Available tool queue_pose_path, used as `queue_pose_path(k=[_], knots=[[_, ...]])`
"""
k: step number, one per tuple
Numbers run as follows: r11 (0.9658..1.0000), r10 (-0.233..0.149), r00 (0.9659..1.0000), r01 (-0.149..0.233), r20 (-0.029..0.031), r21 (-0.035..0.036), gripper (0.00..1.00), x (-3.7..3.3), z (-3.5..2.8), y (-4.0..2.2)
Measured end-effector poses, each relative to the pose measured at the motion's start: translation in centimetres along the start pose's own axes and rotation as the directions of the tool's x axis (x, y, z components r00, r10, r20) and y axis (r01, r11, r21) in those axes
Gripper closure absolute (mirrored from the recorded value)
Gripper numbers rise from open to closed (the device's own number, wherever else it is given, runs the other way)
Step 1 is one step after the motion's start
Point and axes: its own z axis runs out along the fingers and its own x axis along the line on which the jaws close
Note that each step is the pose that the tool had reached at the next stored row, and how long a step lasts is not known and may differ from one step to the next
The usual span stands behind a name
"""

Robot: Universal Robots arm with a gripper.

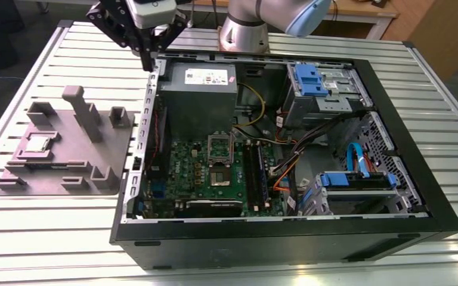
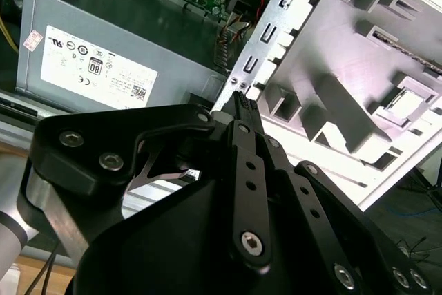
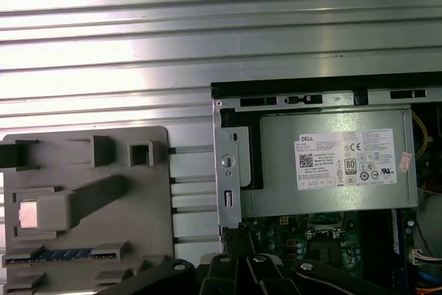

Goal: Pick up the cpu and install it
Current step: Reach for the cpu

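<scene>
The jaws are hanging pressed together with nothing between them, high in the upper left of the exterior view, their tips pointing down just over the rear corner of the open computer case [image 1: 293, 238], beside the grey power supply [image 1: 201, 89]. The cpu [image 1: 38, 143] is lying well apart from them, flat in a recess of the grey fixture tray [image 1: 62, 173] that is sitting on the slatted metal surface [image 1: 54, 238] toward the exterior view's left; in the first wrist view it is glaring as a pale square [image 3: 29, 213]. As I judge it, a straight drop from here would be risking a strike on the case's sheet-metal edge, and a low sweep toward the tray would be risking the tall post [image 1: 81, 110] standing near the chip. Jaws arriving closed would be pushing the chip rather than gripping it. On the motherboard [image 1: 189, 161] the socket [image 1: 219, 164] is looking open, though its pins and the chip's corner mark are too small to make out.
</scene>
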Motion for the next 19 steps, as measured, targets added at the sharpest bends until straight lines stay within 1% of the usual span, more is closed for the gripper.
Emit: queue_pose_path(k=[14, 19], knots=[[1.0, 0.0, 1.0, 0.0, -0.0009, 0.0001, 0.9, 1.36, 0.06, -0.11], [1.0, 0.0, 1.0, 0.0, -0.0011, 0.0001, 0.9, 1.59, 0.07, -0.12]])
